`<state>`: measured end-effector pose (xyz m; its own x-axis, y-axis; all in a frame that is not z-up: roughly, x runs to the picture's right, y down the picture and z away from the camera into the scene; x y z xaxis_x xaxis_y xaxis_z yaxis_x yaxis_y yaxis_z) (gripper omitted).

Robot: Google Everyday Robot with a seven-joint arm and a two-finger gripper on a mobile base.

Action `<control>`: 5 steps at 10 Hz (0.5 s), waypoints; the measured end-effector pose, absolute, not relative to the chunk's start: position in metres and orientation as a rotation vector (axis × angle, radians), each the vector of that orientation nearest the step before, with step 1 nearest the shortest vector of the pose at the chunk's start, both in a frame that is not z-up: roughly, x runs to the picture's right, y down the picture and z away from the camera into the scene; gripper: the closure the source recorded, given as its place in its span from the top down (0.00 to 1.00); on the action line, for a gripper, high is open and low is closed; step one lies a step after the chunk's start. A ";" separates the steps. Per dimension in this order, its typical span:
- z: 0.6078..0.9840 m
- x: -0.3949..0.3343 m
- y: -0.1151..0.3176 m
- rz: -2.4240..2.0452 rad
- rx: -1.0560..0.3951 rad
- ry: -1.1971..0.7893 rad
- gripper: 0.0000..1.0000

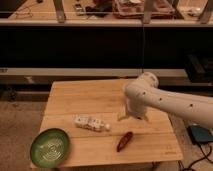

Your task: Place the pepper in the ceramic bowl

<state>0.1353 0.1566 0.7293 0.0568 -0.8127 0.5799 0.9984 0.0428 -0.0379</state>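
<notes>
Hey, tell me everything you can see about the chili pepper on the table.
The pepper is small, slim, dark red and tapered, with a slight gloss. It lies flat and slanted on the wooden table, near the front edge. Nothing touches it. The whitish bottle lies apart to its left, and the ceramic bowl sits further left at the front corner. The gripper hangs just behind the pepper, clear of it.

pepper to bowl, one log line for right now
pepper: on table, unheld | gripper: over table, behind pepper | ceramic bowl: front-left corner, holds no pepper
</notes>
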 end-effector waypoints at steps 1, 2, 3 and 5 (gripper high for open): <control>0.738 0.127 0.173 -1.457 -0.493 -0.481 0.80; 0.747 0.120 0.186 -1.450 -0.483 -0.498 0.80; 0.755 0.116 0.196 -1.449 -0.476 -0.505 0.80; 0.769 0.120 0.218 -1.443 -0.495 -0.487 0.80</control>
<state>0.1202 0.2175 0.7689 0.0682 -0.8035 0.5914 0.9975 0.0651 -0.0267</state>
